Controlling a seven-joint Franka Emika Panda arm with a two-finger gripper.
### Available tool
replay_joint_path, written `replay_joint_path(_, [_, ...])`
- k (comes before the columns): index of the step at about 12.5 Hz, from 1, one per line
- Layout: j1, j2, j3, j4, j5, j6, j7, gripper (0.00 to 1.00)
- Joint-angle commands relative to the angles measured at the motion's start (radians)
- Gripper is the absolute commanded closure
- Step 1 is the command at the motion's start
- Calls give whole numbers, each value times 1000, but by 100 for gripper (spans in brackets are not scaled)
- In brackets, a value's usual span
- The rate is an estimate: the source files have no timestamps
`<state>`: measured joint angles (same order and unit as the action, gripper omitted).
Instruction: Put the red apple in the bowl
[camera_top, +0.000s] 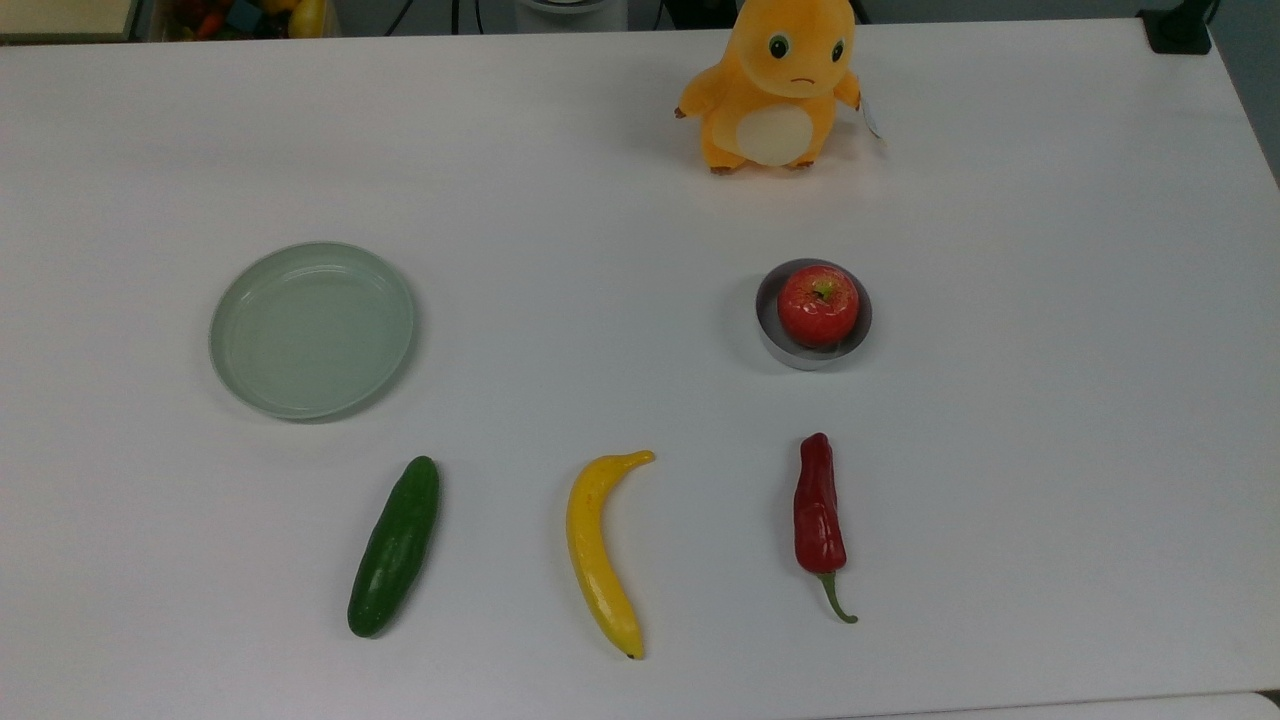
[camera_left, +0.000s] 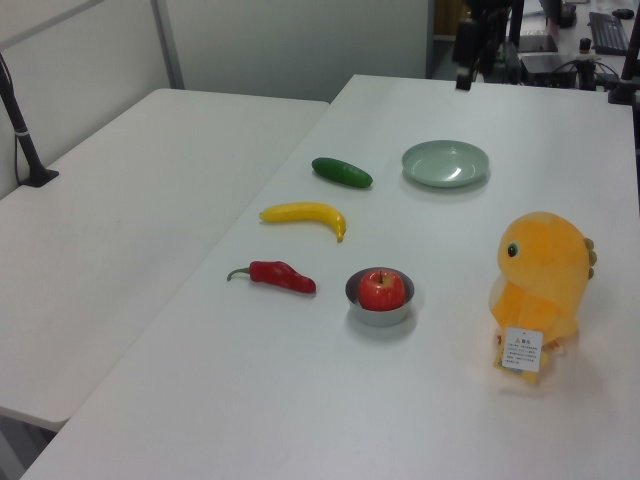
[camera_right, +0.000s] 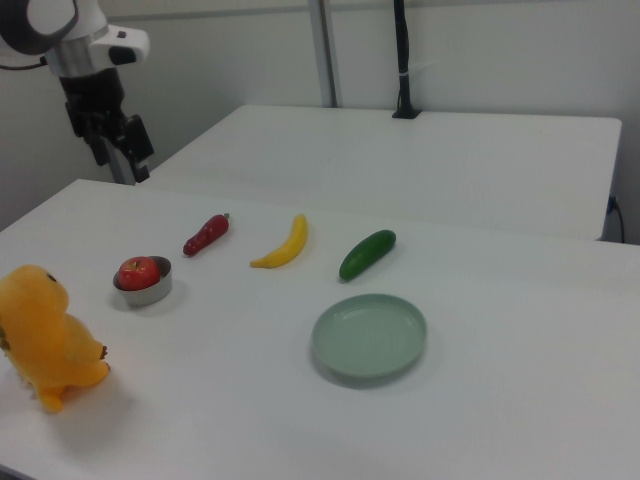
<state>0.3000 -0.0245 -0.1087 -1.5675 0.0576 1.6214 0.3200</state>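
Red apple (camera_top: 818, 306), small, round and glossy, with a yellow-green stem dimple facing up, sitting upright inside the bowl (camera_top: 775, 338) and filling most of it. Bowl small, grey, round, straight-walled, standing upright on the white table, toward the top view's right, its rim showing around the apple's lower half.

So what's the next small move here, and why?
Probably none beyond holding clear: the apple already sits inside the bowl, upright and untouched, and the gripper hangs high above the table edge in the right view, far from both. I'd judge the placement done and stop.
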Motion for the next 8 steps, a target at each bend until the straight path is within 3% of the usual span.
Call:
replay_joint_path(1, [-71, -49, 0, -19, 11, -37, 2, 0])
replay_joint_path(4, [-142, -46, 7, -19, 14, -28, -86, 0])
replay_joint_path(8, [-237, -31, 18, -23, 67, -20, -349, 0])
